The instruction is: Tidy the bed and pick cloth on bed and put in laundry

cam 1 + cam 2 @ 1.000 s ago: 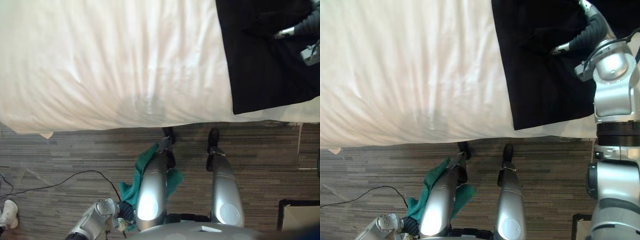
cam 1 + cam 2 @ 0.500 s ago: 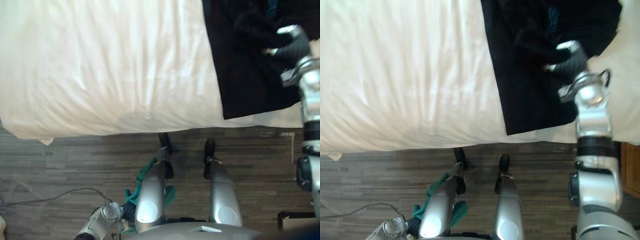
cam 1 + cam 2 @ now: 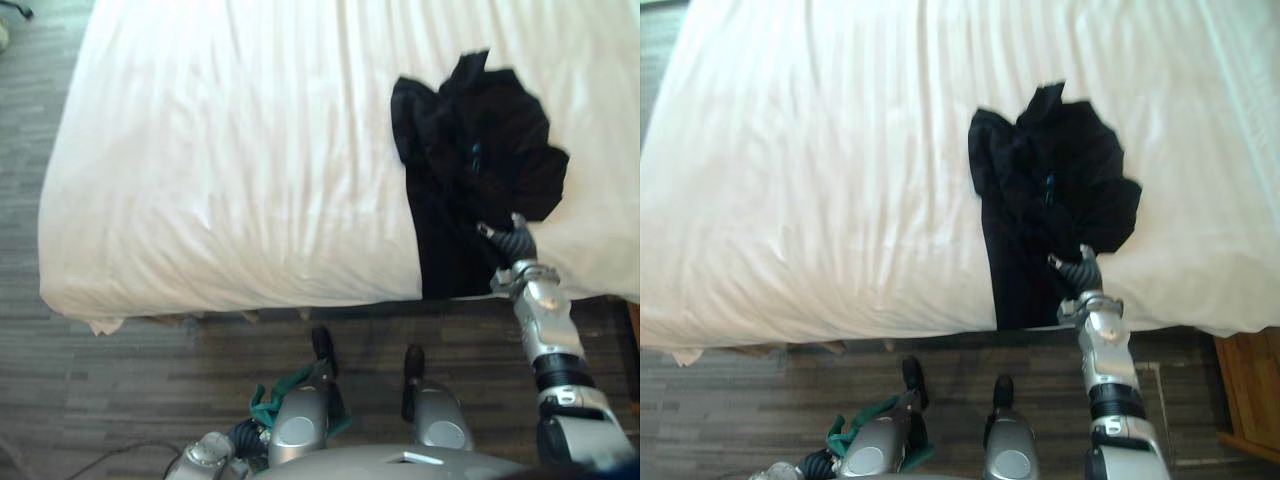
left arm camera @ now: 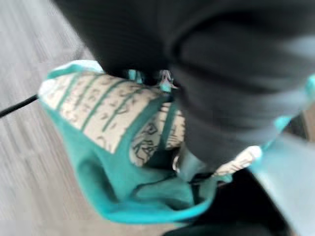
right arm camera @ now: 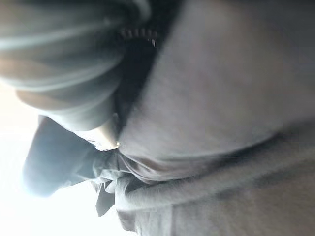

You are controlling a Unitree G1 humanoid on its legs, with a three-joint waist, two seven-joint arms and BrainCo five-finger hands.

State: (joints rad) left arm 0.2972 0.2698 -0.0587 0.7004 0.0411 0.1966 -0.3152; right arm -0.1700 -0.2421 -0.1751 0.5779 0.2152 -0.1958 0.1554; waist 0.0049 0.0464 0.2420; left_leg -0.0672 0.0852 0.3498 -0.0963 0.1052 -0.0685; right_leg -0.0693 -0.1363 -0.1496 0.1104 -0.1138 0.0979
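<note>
We find no brand or label we can read. The only print is on the teal cloth (image 4: 123, 191): its cream panels (image 4: 98, 113) carry rows of dark marks, too blurred to make out.

The right hand (image 3: 514, 242) rests on the black cloth (image 3: 470, 150), which lies on the bed (image 3: 230, 170). Its fingers (image 3: 1058, 262) are curled, and in the right wrist view the dark fabric gathers into tight folds right at them, so we read this hand as pinching the cloth. Beyond the fingers, farther up the bed, the cloth is bunched into a rumpled heap. Just beside them a flatter strip of it runs down to the near edge of the mattress. The sheet (image 3: 200, 120) around it is white and lightly creased.

The left hand (image 4: 221, 98) hangs low, over the floor (image 3: 120, 390), with the teal cloth held in its fingers and hanging below. The cloth hides much of this hand, but it is closed on the cloth.

Against half a second ago, the whole picture has shifted, so the camera has moved. The bed's left corner and the cloth's bunched far end now show. The right hand was on the black cloth then too, and the teal cloth hung at the left hand as it does now.
</note>
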